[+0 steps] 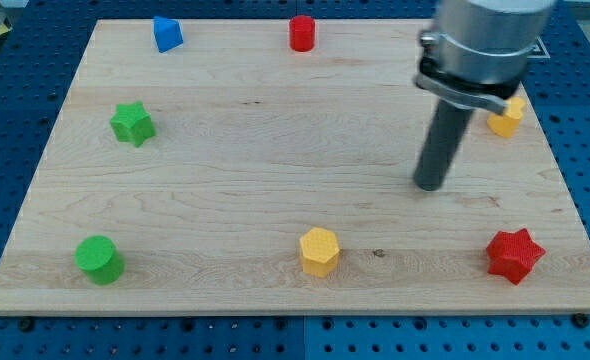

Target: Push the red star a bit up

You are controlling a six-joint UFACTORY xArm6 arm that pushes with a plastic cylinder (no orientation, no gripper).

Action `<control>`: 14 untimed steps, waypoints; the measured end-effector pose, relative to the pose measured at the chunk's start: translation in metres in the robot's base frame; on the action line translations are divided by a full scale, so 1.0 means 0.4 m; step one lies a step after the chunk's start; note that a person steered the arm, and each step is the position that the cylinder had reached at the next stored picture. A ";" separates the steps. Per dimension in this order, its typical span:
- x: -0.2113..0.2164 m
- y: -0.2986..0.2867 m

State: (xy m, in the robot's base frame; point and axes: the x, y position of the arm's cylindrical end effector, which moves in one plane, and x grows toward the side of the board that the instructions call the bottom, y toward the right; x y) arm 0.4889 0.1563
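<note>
The red star (515, 255) lies at the board's 5 o'clock corner, well apart from the yellow hexagon (319, 250) at 6; my tip (430, 184) rests at 10 o'clock from the star, not touching it, and it is a bare rod with no fingers to open or close. The risk as I judge it: the star sits near the wooden board (275, 140) edge, so swinging round to its 6 o'clock side could knock it off; an off-centre push would spin it sideways. No containers appear.

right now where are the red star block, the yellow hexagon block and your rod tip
red star block (515, 255), camera view, centre of its top face
yellow hexagon block (319, 248), camera view, middle of its top face
my tip (430, 186), camera view, very end of the dark rod
</note>
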 end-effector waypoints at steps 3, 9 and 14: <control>0.009 0.438; 0.315 0.191; 0.240 0.113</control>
State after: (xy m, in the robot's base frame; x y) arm 0.5849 0.2015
